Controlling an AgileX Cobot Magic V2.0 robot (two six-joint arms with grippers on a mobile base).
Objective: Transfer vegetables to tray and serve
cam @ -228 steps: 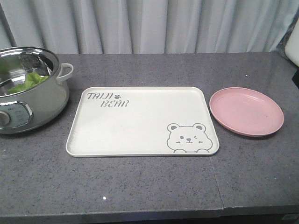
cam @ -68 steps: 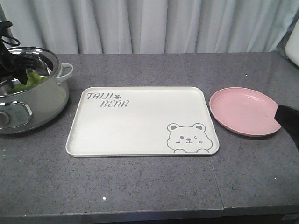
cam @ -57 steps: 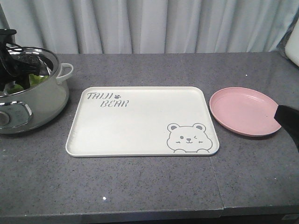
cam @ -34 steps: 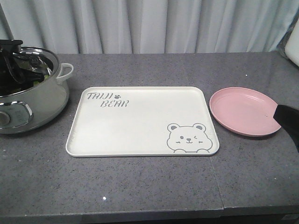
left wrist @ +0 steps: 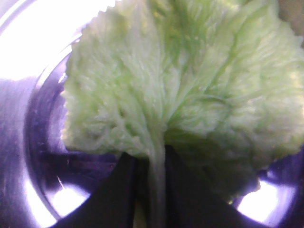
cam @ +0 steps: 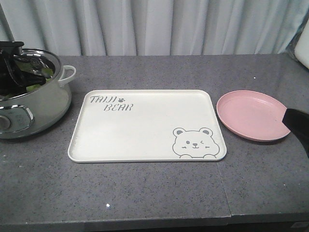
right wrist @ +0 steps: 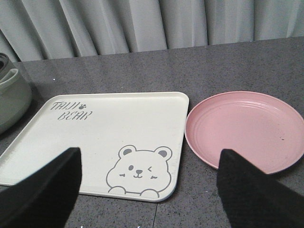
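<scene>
1. The grey speckled stone table top [cam: 145, 203] is carrying everything you are working with, and a pale pleated curtain [cam: 169, 26] is hanging behind it.
2. The large cream rectangular plastic tray [cam: 145, 125], with a grey winking bear and the letters "TAIJI BEAR", is lying flat in the middle of the table.
3. The round steel electric pot [cam: 43, 104] is standing to the left of the tray, near its edge but not touching it. Its white handle is pointing toward the tray.
4. The round pink plastic plate [cam: 253, 115] is lying just beside the right edge of the tray, with a narrow gap between them.
5. The crinkly light-green lettuce leaf is inside the pot, held in your left gripper, well apart from the tray. Your left wrist view is showing one broad leaf, with its pale rib running down toward the fingers.
6. Your left gripper [left wrist: 148, 156] is reaching down into the pot. Its dark fingers [left wrist: 118, 190] are standing almost together and are pinching the pale rib of the leaf between them.
7. Your right gripper [right wrist: 149, 153] is staying high above the right front of the table, near the plate. Its fingers [right wrist: 42, 190] are spreading wide and are holding nothing.
</scene>
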